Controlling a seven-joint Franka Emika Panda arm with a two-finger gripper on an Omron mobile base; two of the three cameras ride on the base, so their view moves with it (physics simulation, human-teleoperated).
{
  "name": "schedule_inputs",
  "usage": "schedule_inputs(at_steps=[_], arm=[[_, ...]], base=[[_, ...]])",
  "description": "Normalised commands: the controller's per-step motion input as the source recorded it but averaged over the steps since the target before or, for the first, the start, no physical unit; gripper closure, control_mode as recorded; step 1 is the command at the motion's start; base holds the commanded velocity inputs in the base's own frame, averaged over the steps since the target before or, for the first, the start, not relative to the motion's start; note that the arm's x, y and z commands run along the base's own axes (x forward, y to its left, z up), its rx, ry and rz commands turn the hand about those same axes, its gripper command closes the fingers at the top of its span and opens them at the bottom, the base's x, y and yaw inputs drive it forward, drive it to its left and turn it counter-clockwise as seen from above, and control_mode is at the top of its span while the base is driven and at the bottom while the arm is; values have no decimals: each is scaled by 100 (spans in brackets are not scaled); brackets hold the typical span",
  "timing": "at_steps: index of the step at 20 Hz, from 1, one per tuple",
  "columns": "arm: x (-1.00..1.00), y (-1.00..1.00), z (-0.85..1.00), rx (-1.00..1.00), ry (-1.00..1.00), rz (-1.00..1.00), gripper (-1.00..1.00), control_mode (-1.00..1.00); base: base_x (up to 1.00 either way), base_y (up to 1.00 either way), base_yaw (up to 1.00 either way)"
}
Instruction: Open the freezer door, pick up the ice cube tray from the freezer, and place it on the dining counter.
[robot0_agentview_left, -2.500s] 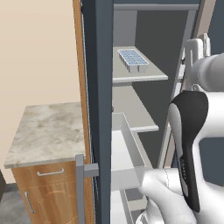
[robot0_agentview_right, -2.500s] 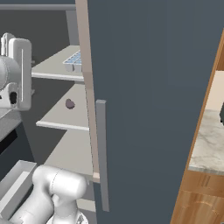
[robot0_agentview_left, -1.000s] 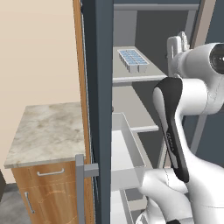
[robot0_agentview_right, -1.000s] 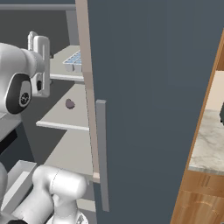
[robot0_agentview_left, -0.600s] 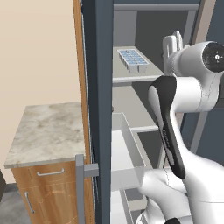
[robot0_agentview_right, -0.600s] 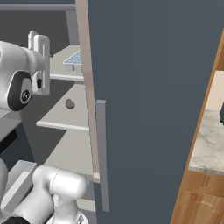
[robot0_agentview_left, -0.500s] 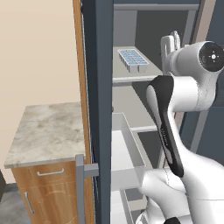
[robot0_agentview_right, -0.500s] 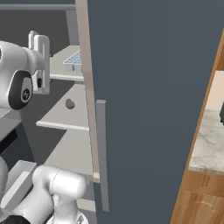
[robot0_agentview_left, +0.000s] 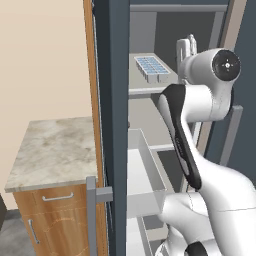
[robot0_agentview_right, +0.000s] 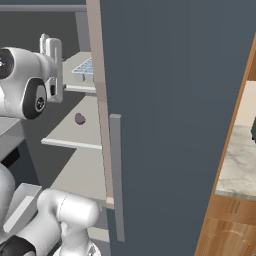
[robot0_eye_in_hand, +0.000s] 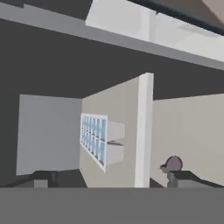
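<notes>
The freezer door (robot0_agentview_right: 170, 115) stands open, exposing the freezer (robot0_agentview_left: 165, 60) and its grey shelves. The ice cube tray (robot0_agentview_left: 152, 68) lies flat on an upper shelf (robot0_agentview_left: 150, 90) — untouched. The end effector (robot0_agentview_left: 186, 46) is raised just beside the tray at shelf height, its fingertips apart and holding nothing. A small dark round object (robot0_agentview_right: 79, 118) sits on the shelf below.

The door (robot0_agentview_right: 170, 100) is standing open, filling the right base view's centre. The tray (robot0_agentview_left: 152, 68) is lying flat on a freezer (robot0_agentview_left: 150, 30) shelf, upper centre.
</notes>
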Motion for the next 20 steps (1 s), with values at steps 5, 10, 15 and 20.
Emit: schedule_inputs(at_steps=[5,10,15,20], arm=[[40,0,0,0,-3,0,-100,-100],[39,0,0,0,-1,0,-100,-100],[29,0,0,0,0,0,-100,-100],[32,0,0,0,0,0,-100,-100]], base=[[0,0,0],[0,0,0],[0,0,0],[0,0,0]])
